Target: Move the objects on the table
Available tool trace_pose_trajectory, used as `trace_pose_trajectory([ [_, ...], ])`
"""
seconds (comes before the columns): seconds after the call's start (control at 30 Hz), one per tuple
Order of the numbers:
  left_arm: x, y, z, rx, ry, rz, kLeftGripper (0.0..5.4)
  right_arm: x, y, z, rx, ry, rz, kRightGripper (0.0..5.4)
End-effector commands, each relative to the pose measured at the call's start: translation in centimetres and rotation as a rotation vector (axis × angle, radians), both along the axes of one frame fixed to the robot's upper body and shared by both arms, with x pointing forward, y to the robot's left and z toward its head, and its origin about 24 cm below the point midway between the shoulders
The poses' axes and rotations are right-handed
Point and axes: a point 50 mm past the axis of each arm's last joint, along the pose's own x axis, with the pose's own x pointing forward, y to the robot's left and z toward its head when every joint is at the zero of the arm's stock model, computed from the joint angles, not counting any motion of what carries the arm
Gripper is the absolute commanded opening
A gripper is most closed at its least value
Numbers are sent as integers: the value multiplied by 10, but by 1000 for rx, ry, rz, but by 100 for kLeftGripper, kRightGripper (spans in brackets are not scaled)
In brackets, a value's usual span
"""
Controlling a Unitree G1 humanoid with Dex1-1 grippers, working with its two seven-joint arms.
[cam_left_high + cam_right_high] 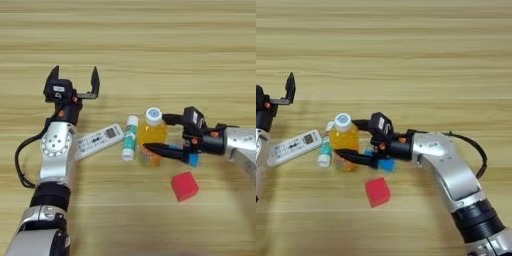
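Light wooden table (pixel 150 45) carries the orange-juice bottle (pixel 152 135), around which the right gripper (pixel 161 134) has its fingers closed in a side grasp, glue stick (pixel 129 137) and remote control (pixel 97 140) lying leftward, red cube (pixel 184 186) below-right, left gripper (pixel 74 80) open beyond.

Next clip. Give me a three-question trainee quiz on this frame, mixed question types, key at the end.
1. True or false: the right tool has its fingers on either side of the juice bottle.
2. Which object lies nearest the viewer: A glue stick, B red cube, C remote control?
3. Fill in: the left tool is raised above the table with its fingers ____.

Key: 1 true; 2 B; 3 open.
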Motion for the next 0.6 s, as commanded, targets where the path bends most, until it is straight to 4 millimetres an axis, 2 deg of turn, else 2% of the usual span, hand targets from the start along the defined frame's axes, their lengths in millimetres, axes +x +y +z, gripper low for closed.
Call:
trace_pose_trajectory([
  [0.03,3,-3,3,10,-8,-6,540,10,-7,27,55,-82,-33,352],
  [0.3,4,-4,2,10,-5,-7,540,33,-46,42,62,-126,-218,352],
  [0.6,5,-1,2,11,-2,-5,540,51,-90,30,28,-102,-400,352],
])
